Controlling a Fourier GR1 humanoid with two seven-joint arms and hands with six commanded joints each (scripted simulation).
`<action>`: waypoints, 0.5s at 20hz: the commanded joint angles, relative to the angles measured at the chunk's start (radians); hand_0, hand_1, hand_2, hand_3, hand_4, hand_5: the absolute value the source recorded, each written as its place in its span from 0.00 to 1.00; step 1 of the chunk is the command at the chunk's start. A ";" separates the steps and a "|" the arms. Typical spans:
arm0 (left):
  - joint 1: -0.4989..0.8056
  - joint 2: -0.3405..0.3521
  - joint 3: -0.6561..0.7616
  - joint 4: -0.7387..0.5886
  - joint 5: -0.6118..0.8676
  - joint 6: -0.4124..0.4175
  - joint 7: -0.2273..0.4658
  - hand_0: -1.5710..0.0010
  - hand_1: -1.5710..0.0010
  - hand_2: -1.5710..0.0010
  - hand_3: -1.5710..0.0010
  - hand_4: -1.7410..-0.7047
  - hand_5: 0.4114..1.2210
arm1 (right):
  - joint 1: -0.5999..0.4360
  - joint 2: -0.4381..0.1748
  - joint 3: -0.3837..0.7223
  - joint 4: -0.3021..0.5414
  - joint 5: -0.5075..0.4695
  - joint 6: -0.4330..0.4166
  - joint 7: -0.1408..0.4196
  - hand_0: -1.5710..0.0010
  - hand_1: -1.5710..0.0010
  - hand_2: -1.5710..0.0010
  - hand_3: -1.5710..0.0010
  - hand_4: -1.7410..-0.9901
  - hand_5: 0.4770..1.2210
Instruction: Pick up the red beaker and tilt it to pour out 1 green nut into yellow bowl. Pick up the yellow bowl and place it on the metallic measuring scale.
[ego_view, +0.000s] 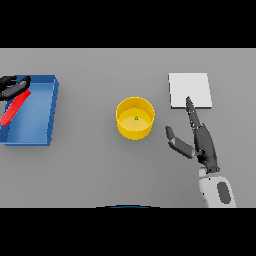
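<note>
The yellow bowl (135, 118) stands upright at the table's middle with one green nut (136, 118) inside. The metallic scale (190, 90) is a pale square pad at the back right. My right hand (199, 137) is open, fingers straight, to the right of the bowl and apart from it; its fingertips reach the scale's near edge. The red beaker (14, 107) lies tilted in the blue bin (42, 110) at the far left. My left hand (14, 86) is over the bin's back left corner, at the beaker's upper end; its fingers look curled, and contact with the beaker is unclear.
The blue bin takes up the table's left side.
</note>
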 joint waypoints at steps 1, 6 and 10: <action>-0.005 -0.009 -0.004 0.011 -0.008 0.008 0.002 0.83 0.85 0.86 0.88 0.96 0.29 | -0.010 -0.004 -0.006 -0.002 -0.005 0.001 0.013 1.00 1.00 1.00 1.00 0.78 0.29; -0.036 -0.038 -0.011 0.059 -0.054 0.055 -0.021 0.95 0.95 0.95 0.96 1.00 0.30 | 0.009 -0.009 0.002 -0.017 0.019 -0.009 0.033 1.00 1.00 1.00 1.00 0.75 0.27; -0.015 -0.043 0.011 0.052 -0.051 0.099 -0.101 0.98 0.98 0.98 0.98 0.99 0.33 | -0.016 -0.049 0.041 -0.022 0.083 0.018 0.049 1.00 1.00 1.00 1.00 0.81 0.30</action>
